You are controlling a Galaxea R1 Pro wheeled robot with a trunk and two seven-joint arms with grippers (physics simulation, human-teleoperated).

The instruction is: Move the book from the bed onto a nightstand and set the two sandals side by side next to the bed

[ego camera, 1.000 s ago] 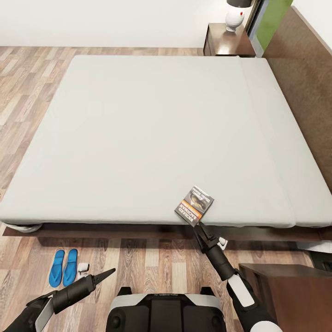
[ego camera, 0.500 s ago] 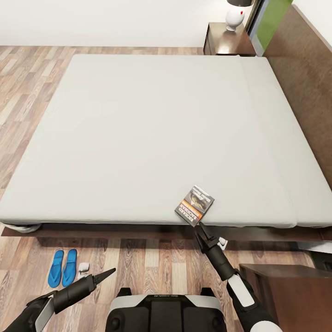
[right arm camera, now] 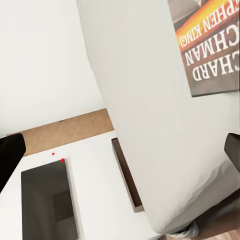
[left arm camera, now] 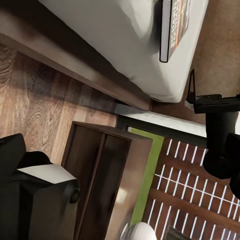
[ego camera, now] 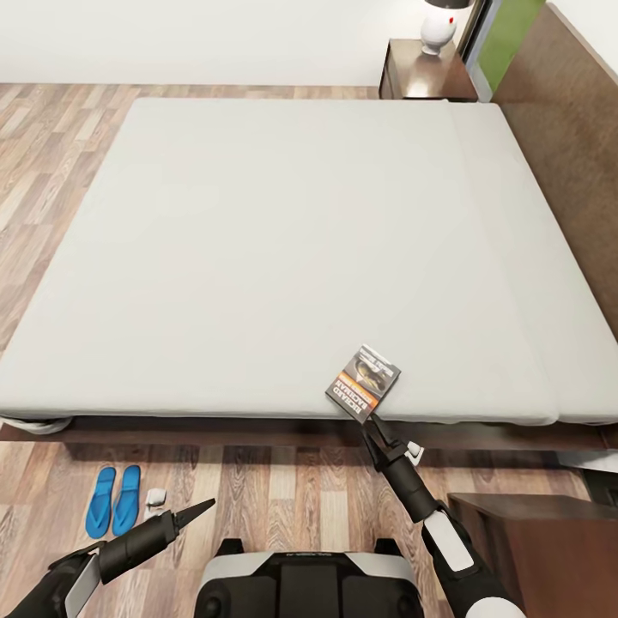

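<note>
Lying near the bed (ego camera: 257, 223) edge, book (ego camera: 364, 382), right gripper (ego camera: 372, 426) spread just beside.

R fingers (ego camera: 372, 427) sit right at the bed (ego camera: 257, 240) edge, tips just under the book (ego camera: 363, 383), which lies at the mattress rim. L fingers (ego camera: 199, 508) hang over the floor (ego camera: 283, 489); two sandals (ego camera: 113, 499) side by side beyond them, near bed.

White lamp (ego camera: 438, 26) beside a green panel (ego camera: 508, 39).
</note>
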